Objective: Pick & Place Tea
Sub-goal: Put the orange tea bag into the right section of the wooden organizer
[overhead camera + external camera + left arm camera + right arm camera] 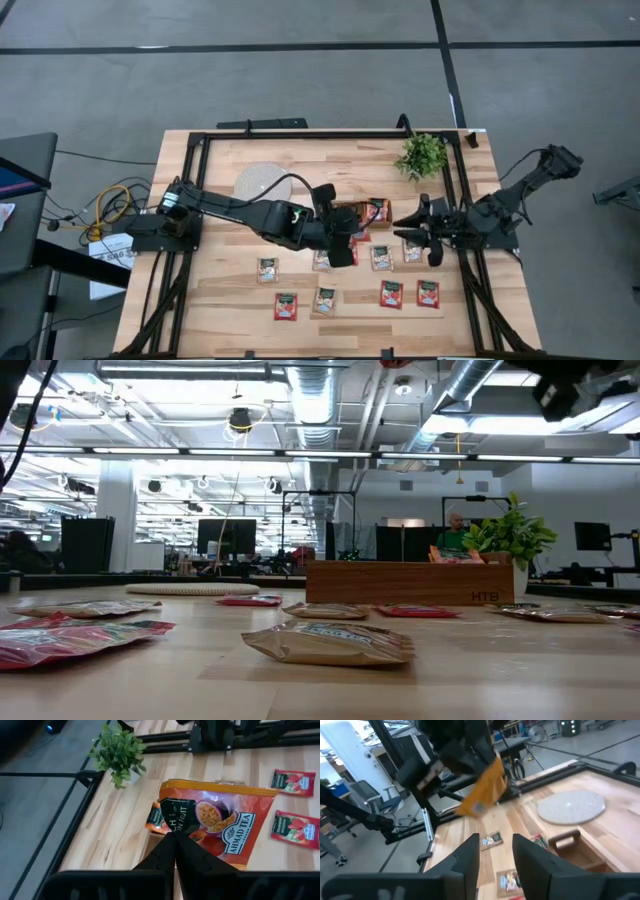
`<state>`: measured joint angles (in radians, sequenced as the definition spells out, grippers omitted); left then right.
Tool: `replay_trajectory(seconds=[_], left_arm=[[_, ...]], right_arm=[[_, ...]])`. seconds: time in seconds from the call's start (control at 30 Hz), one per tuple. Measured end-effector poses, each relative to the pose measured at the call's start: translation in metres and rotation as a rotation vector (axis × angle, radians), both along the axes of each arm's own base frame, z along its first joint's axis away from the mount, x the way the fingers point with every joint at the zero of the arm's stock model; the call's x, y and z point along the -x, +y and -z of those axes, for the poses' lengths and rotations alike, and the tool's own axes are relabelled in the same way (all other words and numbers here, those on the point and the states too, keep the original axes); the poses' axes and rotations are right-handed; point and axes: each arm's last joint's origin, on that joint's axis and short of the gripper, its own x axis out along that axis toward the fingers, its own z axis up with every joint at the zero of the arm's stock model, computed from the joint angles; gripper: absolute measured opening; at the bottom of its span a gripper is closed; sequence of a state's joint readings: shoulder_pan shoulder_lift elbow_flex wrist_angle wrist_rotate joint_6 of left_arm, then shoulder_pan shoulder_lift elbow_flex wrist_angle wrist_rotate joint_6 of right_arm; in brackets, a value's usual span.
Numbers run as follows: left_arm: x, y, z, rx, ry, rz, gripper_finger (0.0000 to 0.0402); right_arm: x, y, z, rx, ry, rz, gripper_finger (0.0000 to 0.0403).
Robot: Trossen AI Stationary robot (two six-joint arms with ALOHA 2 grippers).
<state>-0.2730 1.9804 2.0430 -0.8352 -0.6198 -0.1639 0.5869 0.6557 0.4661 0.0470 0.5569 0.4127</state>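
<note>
From above, the left pincer hangs over the wooden tray, while loose sachets lie across the desk.

The left wrist view shows its fingers clamped on a corner of an orange tea sachet; so thin a hold could slip and drop it outside the tray.

In the right wrist view the right pincer, part open and empty, waits nearby, where the two arms could collide.

An open-plan robotics lab or industrial office: bare ceiling ducts and strip lights run overhead. Beyond the wooden desk stand rows of monitors, office chairs and a seated person on grey concrete floor.
</note>
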Motion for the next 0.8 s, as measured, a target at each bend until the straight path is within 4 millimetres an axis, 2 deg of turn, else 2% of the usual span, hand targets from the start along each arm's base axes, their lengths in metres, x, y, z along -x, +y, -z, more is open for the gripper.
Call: replay_trajectory(seconds=[0.37, 0.43, 0.63, 0.8], left_arm=[[-0.017, -0.003, 0.028, -0.103, 0.086, 0.027, 0.0], [-0.019, -0.002, 0.034, -0.113, 0.108, 0.022, 0.0], [-0.019, 0.002, 0.035, -0.138, 0.118, -0.006, 0.0], [-0.019, 0.004, 0.035, -0.177, 0.133, -0.01, 0.0]], right_arm=[[-0.041, -0.011, -0.021, 0.046, 0.091, 0.075, 0.0177], [-0.048, -0.012, -0.023, 0.065, 0.137, 0.092, 0.0178], [-0.066, -0.017, -0.03, 0.086, 0.272, 0.152, 0.0163], [-0.08, -0.021, -0.032, 0.06, 0.31, 0.153, 0.0156]])
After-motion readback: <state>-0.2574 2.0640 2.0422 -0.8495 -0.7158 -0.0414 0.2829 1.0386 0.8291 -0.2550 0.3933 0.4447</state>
